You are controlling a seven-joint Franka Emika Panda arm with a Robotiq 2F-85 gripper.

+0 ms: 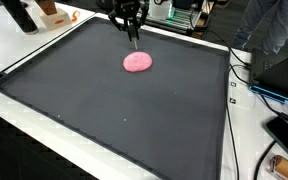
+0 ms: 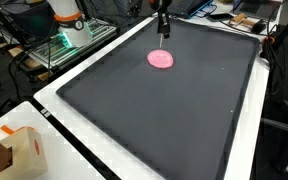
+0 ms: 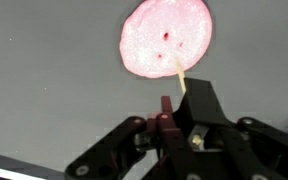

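Note:
A flat pink disc [image 1: 137, 62] [image 2: 160, 59] lies on the far half of a large black mat [image 1: 104, 110] [image 2: 174, 120]. In the wrist view the pink disc [image 3: 166, 38] fills the top centre and has three small dark pits in it. My gripper [image 1: 132, 25] [image 2: 162, 20] [image 3: 176, 112] hangs just behind and above the disc. It is shut on a thin tool with a black body and a pale stick tip [image 3: 181, 75]. The tip hangs in the air above the disc, clear of it.
The mat lies on a white table [image 1: 44, 125]. A cardboard box [image 2: 14, 150] stands at a table corner. Cables [image 1: 246, 80] and a dark device [image 1: 286, 132] lie along one side. Green-lit equipment [image 2: 69, 40] stands off the table.

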